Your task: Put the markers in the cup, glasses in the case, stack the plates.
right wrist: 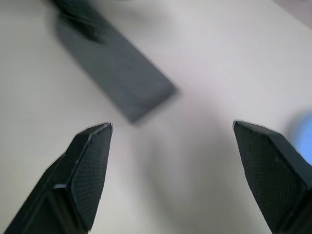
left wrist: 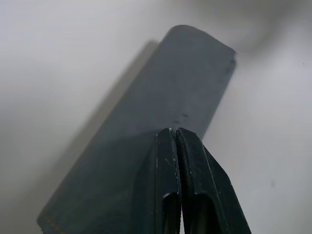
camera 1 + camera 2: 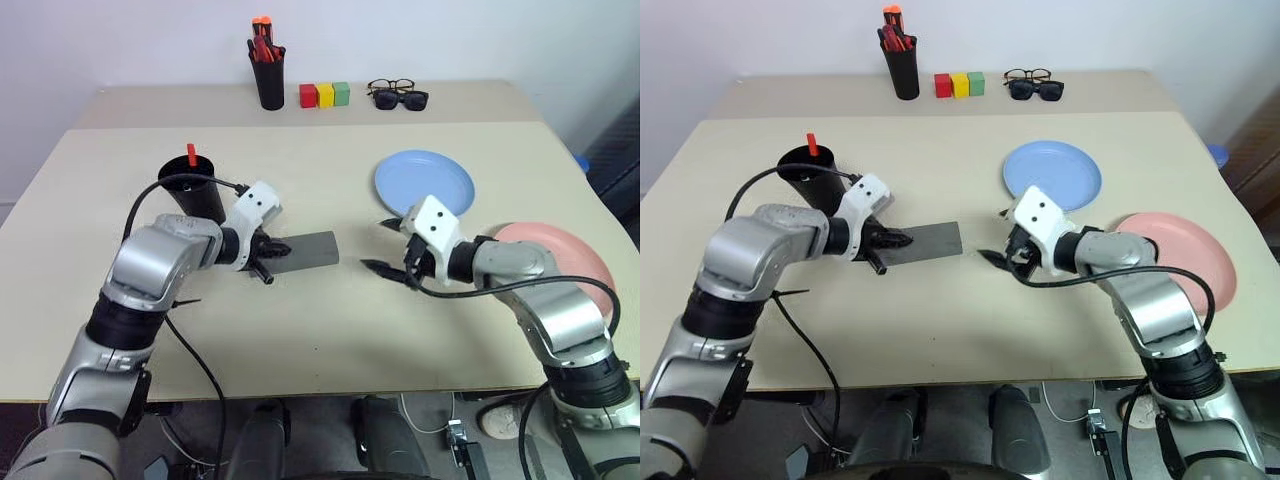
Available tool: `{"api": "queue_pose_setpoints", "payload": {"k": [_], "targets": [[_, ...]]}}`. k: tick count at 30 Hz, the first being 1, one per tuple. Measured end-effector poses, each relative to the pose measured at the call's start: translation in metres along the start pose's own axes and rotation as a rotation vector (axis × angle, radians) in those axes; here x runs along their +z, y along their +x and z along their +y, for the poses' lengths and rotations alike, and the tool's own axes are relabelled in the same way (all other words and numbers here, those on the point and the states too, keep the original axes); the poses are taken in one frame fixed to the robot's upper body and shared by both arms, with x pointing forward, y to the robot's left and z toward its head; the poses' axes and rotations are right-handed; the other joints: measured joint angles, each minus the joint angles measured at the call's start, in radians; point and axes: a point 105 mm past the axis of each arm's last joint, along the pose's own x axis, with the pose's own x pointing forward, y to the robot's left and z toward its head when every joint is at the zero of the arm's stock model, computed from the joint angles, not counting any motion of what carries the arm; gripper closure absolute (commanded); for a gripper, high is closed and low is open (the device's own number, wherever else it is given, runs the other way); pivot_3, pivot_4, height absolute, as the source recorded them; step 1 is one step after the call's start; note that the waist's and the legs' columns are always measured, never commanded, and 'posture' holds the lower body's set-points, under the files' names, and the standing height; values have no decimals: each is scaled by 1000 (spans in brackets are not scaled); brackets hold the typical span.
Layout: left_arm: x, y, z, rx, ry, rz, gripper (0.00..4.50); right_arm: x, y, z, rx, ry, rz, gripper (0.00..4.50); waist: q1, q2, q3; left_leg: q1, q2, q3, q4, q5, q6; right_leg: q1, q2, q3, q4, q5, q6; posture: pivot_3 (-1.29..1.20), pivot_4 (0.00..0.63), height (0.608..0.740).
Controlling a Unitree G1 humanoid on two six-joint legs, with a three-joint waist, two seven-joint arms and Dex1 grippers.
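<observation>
The grey case (image 3: 312,250) lies shut in the middle of the table. My left gripper (image 3: 270,250) is shut with nothing between its fingers, its tips over the case's left end (image 2: 161,92). Behind that arm stands the black cup (image 3: 192,196) with a red marker (image 3: 191,155) sticking up out of it. My right gripper (image 3: 382,245) hangs open just right of the case (image 1: 117,63), holding nothing. The blue plate (image 3: 424,182) lies behind it. The pink plate (image 3: 565,250) lies to the right, partly covered by my right arm. The glasses are on the back table.
On the back table stand a black pen holder (image 3: 268,78) with orange-capped markers, three coloured blocks (image 3: 324,95), black-framed clear glasses (image 3: 390,86) and sunglasses (image 3: 402,100). A black cable (image 3: 180,180) loops over my left arm.
</observation>
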Motion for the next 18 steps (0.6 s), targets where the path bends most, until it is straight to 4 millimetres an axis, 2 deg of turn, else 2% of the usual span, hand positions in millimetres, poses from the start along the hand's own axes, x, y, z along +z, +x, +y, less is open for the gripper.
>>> {"api": "queue_pose_setpoints", "payload": {"k": [2,4,8,11,13,17,18], "targets": [[-2,0,-5,-5,84,-86,4440,-9,3,-23,-102,15,50,480,5,0,0,-1,0,0,0,0,0,0,0,0,-1,0,0,0,150,740],[4,-5,-8,-2,152,-192,4440,-19,9,-42,-183,28,98,480,9,0,0,-1,0,0,0,0,0,-1,0,0,-1,0,0,0,150,740],[19,-23,-8,37,226,-332,4440,-47,26,-60,-260,11,201,480,10,0,0,-1,0,1,0,0,0,-1,-1,0,-1,0,0,0,150,740],[11,-23,-12,23,192,-354,4500,-65,37,-63,-271,1,255,1288,8,0,0,-2,0,1,0,0,0,-1,-1,0,-1,0,0,0,150,740],[6,-22,-15,9,164,-359,4500,-66,41,-66,-280,-25,258,2225,6,0,0,-1,0,1,0,0,0,-1,-1,0,-1,0,0,0,150,740],[12,-28,-20,12,151,-412,4500,-71,42,-70,-297,-49,267,4374,5,0,0,-1,0,1,0,0,0,0,-1,0,-1,0,0,0,150,740],[13,-28,-21,14,140,-425,4500,-68,42,-72,-310,-73,259,4448,4,0,0,-1,0,1,0,0,0,0,-1,0,-1,0,0,0,150,740]]}}
